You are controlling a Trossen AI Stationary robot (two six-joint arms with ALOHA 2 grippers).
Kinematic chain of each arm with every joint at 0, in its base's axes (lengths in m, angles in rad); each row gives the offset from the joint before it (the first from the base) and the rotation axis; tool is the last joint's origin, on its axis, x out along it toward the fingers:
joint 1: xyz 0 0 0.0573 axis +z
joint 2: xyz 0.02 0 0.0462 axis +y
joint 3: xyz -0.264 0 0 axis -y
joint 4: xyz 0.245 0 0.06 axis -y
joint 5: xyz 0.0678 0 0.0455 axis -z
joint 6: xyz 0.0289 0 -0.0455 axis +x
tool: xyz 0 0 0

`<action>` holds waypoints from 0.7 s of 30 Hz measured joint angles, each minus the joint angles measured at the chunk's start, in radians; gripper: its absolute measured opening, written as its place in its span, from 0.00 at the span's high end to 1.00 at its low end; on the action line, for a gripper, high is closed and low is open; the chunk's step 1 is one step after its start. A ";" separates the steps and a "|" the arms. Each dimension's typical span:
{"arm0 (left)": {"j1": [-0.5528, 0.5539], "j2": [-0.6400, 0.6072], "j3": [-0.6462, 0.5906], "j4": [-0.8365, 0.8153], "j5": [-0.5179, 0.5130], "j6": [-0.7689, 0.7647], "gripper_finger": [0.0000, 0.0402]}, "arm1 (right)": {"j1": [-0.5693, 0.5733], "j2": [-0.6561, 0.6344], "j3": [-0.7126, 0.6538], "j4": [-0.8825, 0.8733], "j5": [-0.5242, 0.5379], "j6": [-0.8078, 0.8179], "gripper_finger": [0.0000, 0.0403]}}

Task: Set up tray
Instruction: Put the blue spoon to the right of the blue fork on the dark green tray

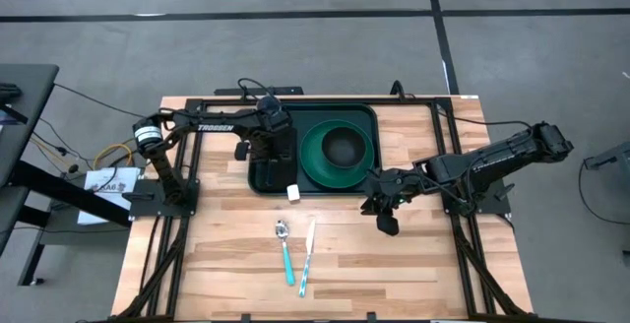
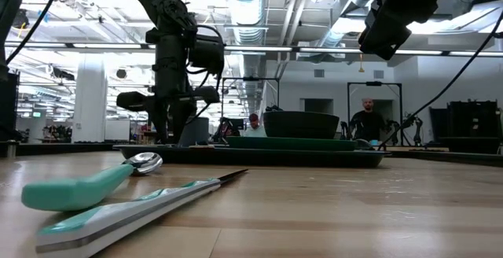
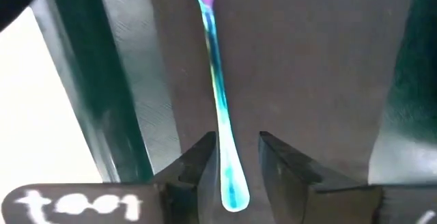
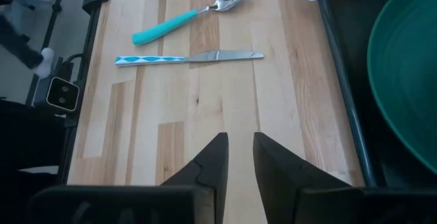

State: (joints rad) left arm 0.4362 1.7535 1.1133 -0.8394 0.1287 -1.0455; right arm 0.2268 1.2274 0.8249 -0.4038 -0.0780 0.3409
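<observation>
The dark green tray [image 1: 364, 112] lies at the table's far middle. It holds a round green plate [image 1: 315, 165] with a dark bowl [image 1: 343, 146] on it, and a black napkin [image 1: 264, 171] on its left part. A rainbow-coloured utensil [image 3: 217, 80] lies on the napkin [image 3: 307, 67]. My left gripper [image 1: 274, 151] is open low over the napkin, a finger on either side of the utensil's handle end [image 3: 231, 183]. My right gripper [image 1: 386, 215] is slightly open and empty above the table, right of the tray's near right corner. My left gripper [image 3: 237, 152] has the utensil's handle end between its open fingers, which lie along the handle. One finger [image 3: 205, 157] stands right against the handle; whether it touches, I cannot tell. The utensil lies flat on the napkin.
A teal-handled spoon [image 1: 284, 249] and a teal-patterned knife [image 1: 307, 259] lie side by side on the bare wood near the table's front; both show in the right wrist view [image 4: 188, 16] [image 4: 188, 58]. A small white piece [image 1: 293, 193] lies at the tray's near edge.
</observation>
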 joint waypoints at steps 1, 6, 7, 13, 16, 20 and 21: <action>-0.002 0.000 0.000 0.000 0.014 0.011 0.76 | 0.000 0.000 0.000 0.000 0.000 0.000 0.84; -0.033 -0.001 0.002 -0.003 0.089 0.024 0.76 | 0.000 0.000 0.000 0.000 0.000 0.000 0.84; -0.046 -0.001 0.003 -0.005 0.103 0.034 0.76 | 0.000 0.000 0.000 0.000 0.000 0.000 0.84; -0.160 -0.020 0.005 -0.025 0.101 0.031 0.76 | 0.000 0.000 0.000 0.000 0.000 0.000 0.84; -0.209 -0.058 0.005 -0.049 0.058 -0.011 0.76 | 0.000 0.000 0.000 -0.001 0.000 0.000 0.84; -0.296 -0.144 0.006 -0.038 0.021 -0.096 0.76 | 0.000 0.000 0.000 -0.006 0.000 0.000 0.84; -0.323 -0.166 0.006 -0.035 0.005 -0.128 0.76 | 0.000 0.000 0.000 -0.007 0.000 0.000 0.84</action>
State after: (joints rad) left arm 0.1131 1.5876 1.1193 -0.8740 0.1340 -1.1733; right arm 0.2266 1.2274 0.8249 -0.4111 -0.0780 0.3408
